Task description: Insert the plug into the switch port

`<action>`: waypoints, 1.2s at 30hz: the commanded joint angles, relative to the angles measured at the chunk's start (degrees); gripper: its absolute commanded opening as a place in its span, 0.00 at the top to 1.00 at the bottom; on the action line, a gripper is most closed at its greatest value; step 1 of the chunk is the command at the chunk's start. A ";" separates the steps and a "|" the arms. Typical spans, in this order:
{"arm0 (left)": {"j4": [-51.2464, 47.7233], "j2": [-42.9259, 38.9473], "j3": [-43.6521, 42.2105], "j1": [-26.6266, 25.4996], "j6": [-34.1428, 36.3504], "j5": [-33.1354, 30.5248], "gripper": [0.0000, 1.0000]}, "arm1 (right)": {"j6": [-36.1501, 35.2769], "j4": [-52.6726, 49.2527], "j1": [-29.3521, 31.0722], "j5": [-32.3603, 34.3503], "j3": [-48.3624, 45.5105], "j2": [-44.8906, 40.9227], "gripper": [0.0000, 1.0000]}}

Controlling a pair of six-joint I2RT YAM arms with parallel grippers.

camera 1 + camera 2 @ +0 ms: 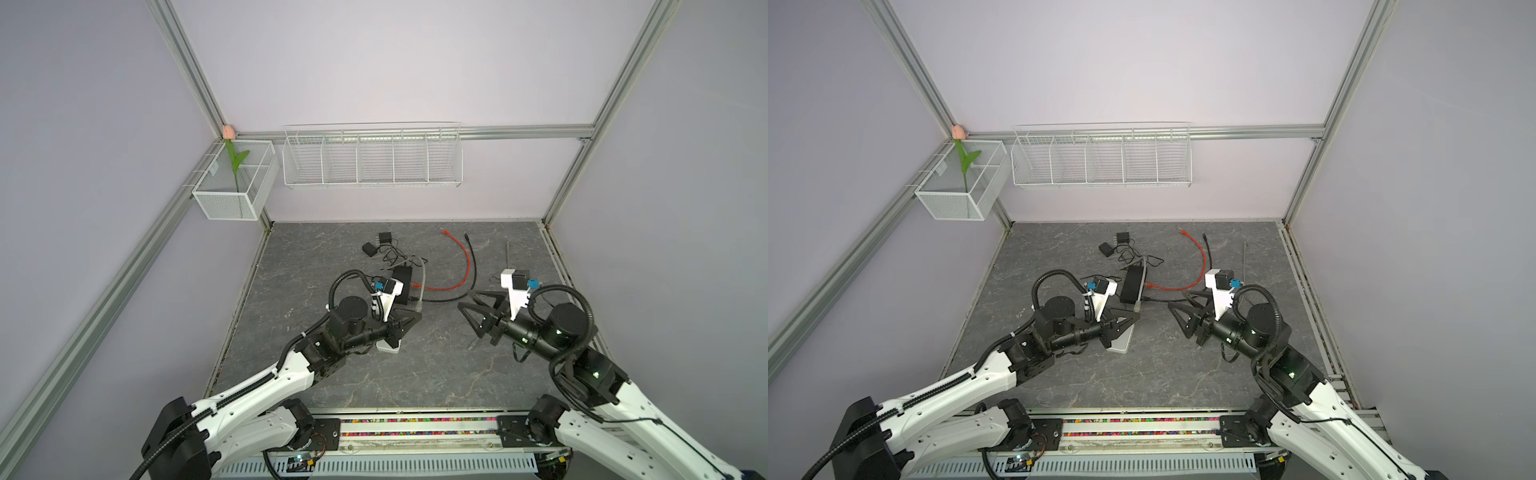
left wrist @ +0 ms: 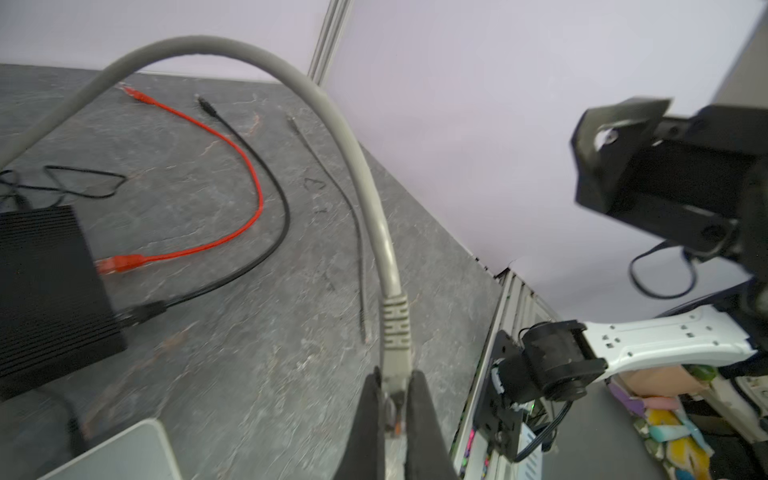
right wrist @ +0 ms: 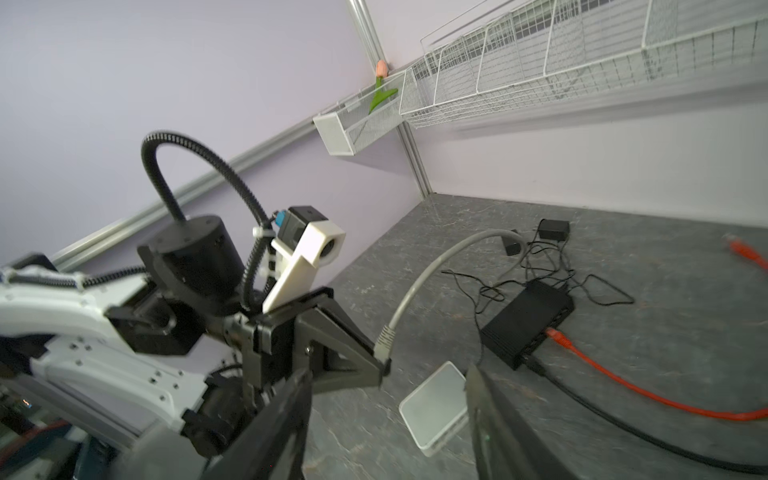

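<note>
1. The grey marbled tabletop (image 1: 374,374) carries all the gear, clustered toward the far middle.
2. The left gripper (image 2: 397,376) is clenched on the task's thing. It hangs just near of the switch's near end, above a white box (image 3: 436,407). The right gripper (image 1: 465,301) stands released with its jaws wide, grasping nothing, well apart to the right. The left arm is therefore far the nearer.
3. The black network switch (image 1: 402,279) lies flat, its long axis running near to far. Its port face is the long side turned right, where a red patch cable (image 2: 249,187) and a black lead (image 2: 274,232) are already seated.
4. The grey Ethernet cable (image 3: 419,282) arches up from beside the switch's far end. It then comes down alongside the port face into the left fingers.
5. The plug (image 2: 394,390) is pinched just beyond its ribbed boot (image 2: 395,328). Its long axis runs roughly near to far and tilts downward, with the tip pointing near, away from the switch.
6. The ports lie far and slightly left of the fingers, facing right. By this reading, the plug must be turned about and brought in from the right.
</note>
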 commanded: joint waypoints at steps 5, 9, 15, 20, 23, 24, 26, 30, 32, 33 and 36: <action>-23.61 -2.68 8.38 0.25 6.28 -0.95 1.00 | -41.83 -17.68 8.36 2.69 6.29 6.62 0.29; -27.88 -5.46 9.19 0.21 4.62 0.62 1.00 | -61.01 -21.20 13.16 4.64 11.31 12.12 0.29; -29.14 -9.82 7.28 0.20 1.61 4.63 1.00 | -71.74 -26.75 21.07 17.89 21.47 26.36 0.40; -32.05 -11.52 6.36 0.19 1.32 6.13 1.00 | -77.12 -26.67 24.89 23.28 23.79 30.98 0.46; -32.57 -12.32 5.81 0.23 1.23 7.08 1.00 | -78.99 -26.56 26.23 24.60 24.82 31.85 0.50; -32.66 -12.65 5.59 0.19 1.23 7.35 1.00 | -79.67 -26.29 26.52 24.90 25.17 32.07 0.51; -32.86 -13.03 5.30 0.23 1.10 7.59 1.00 | -80.62 -26.07 26.91 25.81 25.92 32.42 0.53; -33.09 -13.76 4.66 0.20 1.10 7.74 1.00 | -81.92 -26.04 27.41 25.74 27.12 32.47 0.54; -32.67 -14.78 4.30 0.19 0.82 8.24 1.00 | -82.07 -26.30 27.62 25.43 27.56 33.01 0.54; -32.42 -14.85 4.25 0.19 0.64 8.53 1.00 | -82.09 -26.52 27.80 25.57 27.79 33.45 0.55; -32.21 -15.12 4.28 0.24 0.54 8.83 1.00 | -82.30 -26.66 28.13 25.72 27.93 34.85 0.56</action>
